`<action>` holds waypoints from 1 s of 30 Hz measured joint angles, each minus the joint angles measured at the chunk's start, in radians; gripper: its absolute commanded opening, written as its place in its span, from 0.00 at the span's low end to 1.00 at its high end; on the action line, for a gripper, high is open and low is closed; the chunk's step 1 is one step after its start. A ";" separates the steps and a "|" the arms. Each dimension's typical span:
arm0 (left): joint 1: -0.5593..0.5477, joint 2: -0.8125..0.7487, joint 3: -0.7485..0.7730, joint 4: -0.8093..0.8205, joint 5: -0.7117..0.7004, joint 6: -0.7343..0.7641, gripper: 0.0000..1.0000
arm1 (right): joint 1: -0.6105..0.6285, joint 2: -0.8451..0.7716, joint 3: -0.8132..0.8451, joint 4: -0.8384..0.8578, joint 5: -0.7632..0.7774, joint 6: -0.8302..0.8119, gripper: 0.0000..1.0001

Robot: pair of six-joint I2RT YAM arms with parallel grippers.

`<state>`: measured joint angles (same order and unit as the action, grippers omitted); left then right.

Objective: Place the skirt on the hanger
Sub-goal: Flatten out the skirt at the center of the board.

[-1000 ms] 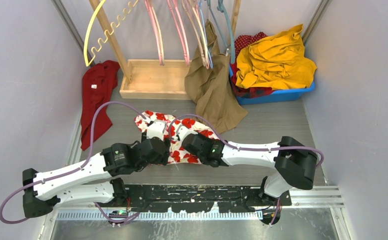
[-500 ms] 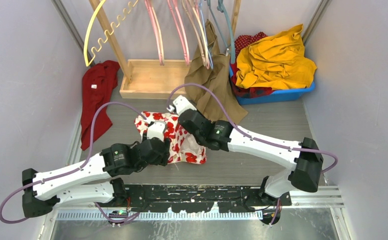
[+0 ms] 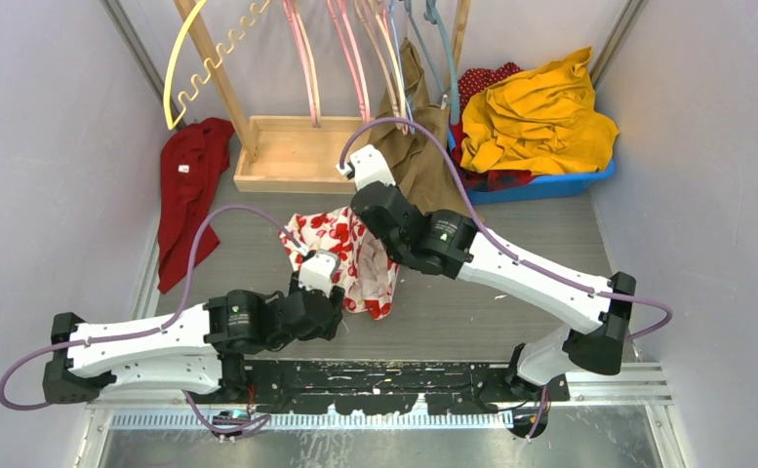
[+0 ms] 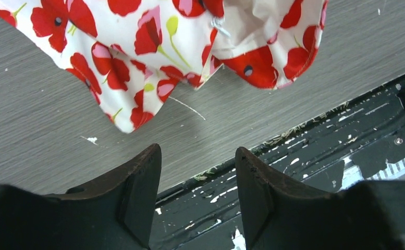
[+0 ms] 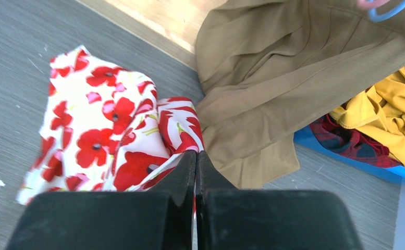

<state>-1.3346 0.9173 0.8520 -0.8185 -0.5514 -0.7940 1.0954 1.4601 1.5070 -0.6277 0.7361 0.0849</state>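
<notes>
One skirt (image 3: 350,255): thin white fabric, red poppy print, crumpled on the grey wood-grain table (image 3: 550,244), near the pale wooden rack base (image 3: 297,154). Two grippers. Right gripper (image 5: 195,154) fully closed, pinching a raised skirt fold. Left gripper (image 4: 197,152) roughly half open, empty, over bare table beside the hem.

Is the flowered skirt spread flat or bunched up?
Bunched up. The right end effector is shut on a fold of the skirt, which hangs from it in gathered folds; the open left end effector holds nothing.
</notes>
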 measured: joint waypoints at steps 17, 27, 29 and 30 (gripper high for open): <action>-0.208 0.169 -0.236 0.377 -0.269 -0.208 0.61 | -0.005 0.039 0.167 -0.116 0.022 0.107 0.02; -0.208 0.249 -0.235 0.571 -0.438 -0.311 0.66 | -0.005 0.048 0.256 -0.178 0.015 0.135 0.02; -0.208 0.259 -0.232 0.577 -0.449 -0.336 0.64 | -0.004 0.048 0.273 -0.186 0.011 0.137 0.02; -0.208 0.264 -0.232 0.579 -0.453 -0.352 0.63 | -0.004 0.048 0.281 -0.190 0.010 0.137 0.02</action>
<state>-1.5425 1.1812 0.6205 -0.2390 -1.0042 -1.1461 1.0912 1.5085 1.7882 -0.8177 0.7456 0.2222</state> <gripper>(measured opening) 0.656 0.034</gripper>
